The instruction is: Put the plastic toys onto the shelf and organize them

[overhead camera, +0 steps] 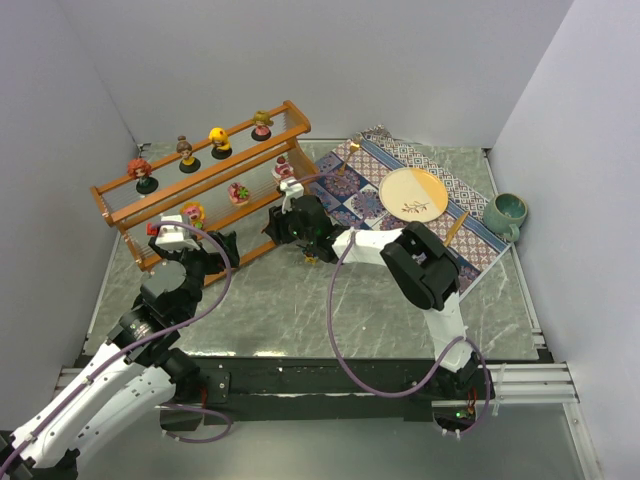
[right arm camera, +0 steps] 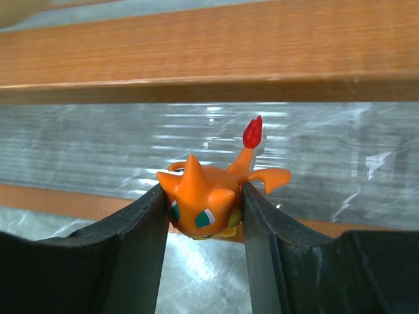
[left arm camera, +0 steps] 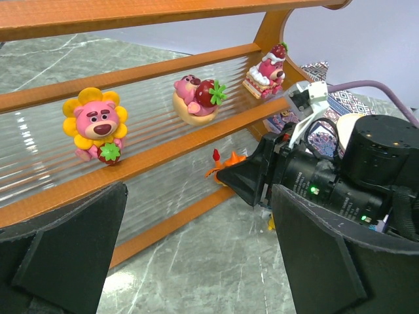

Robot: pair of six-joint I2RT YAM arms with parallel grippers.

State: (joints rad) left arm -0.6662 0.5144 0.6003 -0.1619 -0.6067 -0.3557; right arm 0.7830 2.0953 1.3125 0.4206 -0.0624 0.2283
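The shelf (overhead camera: pixel 160 190) stands slanted at the back left. Its top rail carries several big-headed dolls (overhead camera: pixel 187 155) on black bases. On the middle tier sit three pink flowery toys: a sunflower one (left arm camera: pixel 97 127), a round one (left arm camera: pixel 196 98) and a cake-like one (left arm camera: pixel 267 70). My right gripper (right arm camera: pixel 203 191) is shut on an orange toy (right arm camera: pixel 200 203) with a red-tipped tail, held upright against the ribbed panel of the shelf's lowest tier (right arm camera: pixel 98 144). My left gripper (left arm camera: pixel 200 191) stands open and holds nothing, just in front of the bottom rail and left of the right gripper (left arm camera: pixel 226 175).
A patterned blue mat (overhead camera: pixel 470 235) lies at the back right with a round plate (overhead camera: pixel 413 194) on it. A teal mug (overhead camera: pixel 505 213) stands at the mat's right end. White walls close in the table on three sides.
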